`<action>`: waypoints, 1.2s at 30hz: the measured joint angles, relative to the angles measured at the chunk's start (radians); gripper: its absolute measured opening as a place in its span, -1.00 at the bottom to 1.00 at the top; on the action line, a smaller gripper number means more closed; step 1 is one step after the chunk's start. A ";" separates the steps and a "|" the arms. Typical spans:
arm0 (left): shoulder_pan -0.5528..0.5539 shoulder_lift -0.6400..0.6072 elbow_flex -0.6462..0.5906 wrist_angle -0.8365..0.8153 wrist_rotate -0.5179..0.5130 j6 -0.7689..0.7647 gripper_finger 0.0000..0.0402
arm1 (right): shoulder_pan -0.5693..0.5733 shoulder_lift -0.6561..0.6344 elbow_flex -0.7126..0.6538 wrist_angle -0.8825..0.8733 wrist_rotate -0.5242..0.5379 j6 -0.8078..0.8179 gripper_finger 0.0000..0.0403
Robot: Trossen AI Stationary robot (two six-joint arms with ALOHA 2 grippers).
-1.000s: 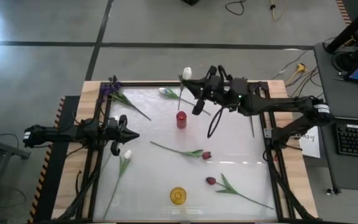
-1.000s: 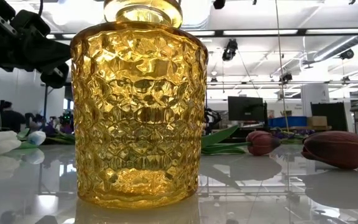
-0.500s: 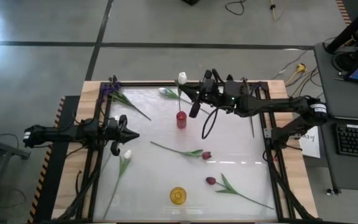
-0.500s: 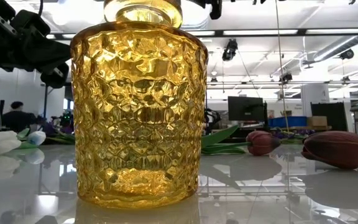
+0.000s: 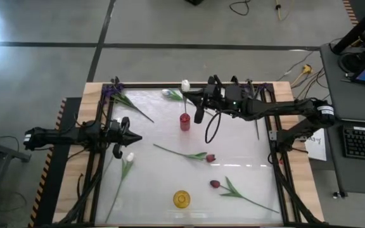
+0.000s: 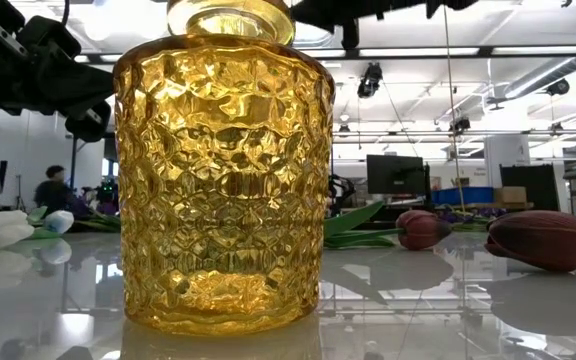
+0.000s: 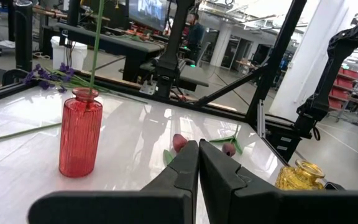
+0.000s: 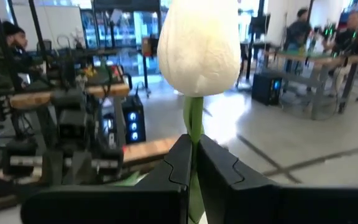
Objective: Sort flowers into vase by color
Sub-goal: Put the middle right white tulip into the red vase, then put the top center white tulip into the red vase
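Observation:
My right gripper [image 5: 194, 98] is above the table's far middle, shut on a white tulip whose bud [image 5: 185, 84] fills the right wrist view [image 8: 199, 46]. Its stem [image 7: 96, 43] runs down into the mouth of the red vase [image 5: 185, 121], which stands on its base. My left gripper [image 5: 129, 136] is shut and empty at the table's left. A purple iris [image 5: 116, 92], two more white tulips [image 5: 170, 94] [image 5: 128, 158] and two dark red tulips [image 5: 210, 158] [image 5: 215, 184] lie flat on the table. My right gripper pinches the tulip's green stem [image 8: 193, 127] between its two fingers, just below the bud. The fingers come about level from the table's right and lie across the stem. The tulip stands roughly upright, bud up, with its lower stem inside the red vase.
A yellow glass vase [image 5: 181, 199] stands near the table's front edge and fills the low view [image 6: 218, 170]. The white tabletop is framed by a wooden border [image 5: 87, 95]. People and desks show in the room beyond.
My right gripper has gone down a little with the white tulip, lowering the stem into the red vase. The arm now shows at the top of the low view.

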 joint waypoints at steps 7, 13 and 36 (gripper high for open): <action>0.000 0.000 0.000 0.000 0.000 0.000 -1.00 | 0.003 0.004 -0.011 -0.159 -0.002 0.094 -0.78; 0.000 0.000 0.000 0.000 0.000 0.000 -1.00 | 0.007 0.005 0.030 -0.307 -0.002 0.115 -0.38; 0.000 0.000 0.000 0.000 0.000 0.000 -1.00 | 0.033 -0.100 -0.280 -0.573 0.126 0.114 -0.09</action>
